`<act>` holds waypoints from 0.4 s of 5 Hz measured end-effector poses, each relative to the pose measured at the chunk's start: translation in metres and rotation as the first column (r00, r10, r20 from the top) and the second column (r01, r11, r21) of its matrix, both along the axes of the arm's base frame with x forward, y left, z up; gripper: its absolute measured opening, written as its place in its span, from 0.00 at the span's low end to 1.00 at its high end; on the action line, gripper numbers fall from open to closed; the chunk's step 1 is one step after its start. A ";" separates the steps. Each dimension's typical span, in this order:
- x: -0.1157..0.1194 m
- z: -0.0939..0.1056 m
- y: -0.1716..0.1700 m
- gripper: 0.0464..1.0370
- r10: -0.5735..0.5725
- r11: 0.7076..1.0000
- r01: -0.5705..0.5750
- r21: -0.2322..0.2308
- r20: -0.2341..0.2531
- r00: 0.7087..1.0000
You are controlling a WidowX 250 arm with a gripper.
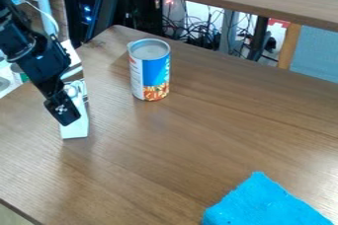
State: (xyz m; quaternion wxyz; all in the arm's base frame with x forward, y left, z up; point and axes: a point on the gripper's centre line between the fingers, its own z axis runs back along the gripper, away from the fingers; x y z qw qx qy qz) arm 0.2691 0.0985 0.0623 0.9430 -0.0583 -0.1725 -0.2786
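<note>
The end effector [64, 114], apart or together cannot be told, overlaps a white box [76, 129]; a can [150, 71] and blue cloth [264, 203] share the desk [155, 157].

Upright can [150, 73] near black pincer [66, 115]

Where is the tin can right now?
In the camera view, the tin can stands upright on the wooden table, left of centre toward the far edge, to the right of the black gripper.

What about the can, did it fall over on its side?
No, the can is standing upright on the wooden table, with its round top facing up.
</note>
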 end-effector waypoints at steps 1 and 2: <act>-0.002 -0.006 -0.001 0.66 0.000 1.000 -0.001 -0.010 -0.019 1.000; -0.003 -0.006 -0.002 0.60 -0.006 1.000 0.006 -0.007 -0.023 1.000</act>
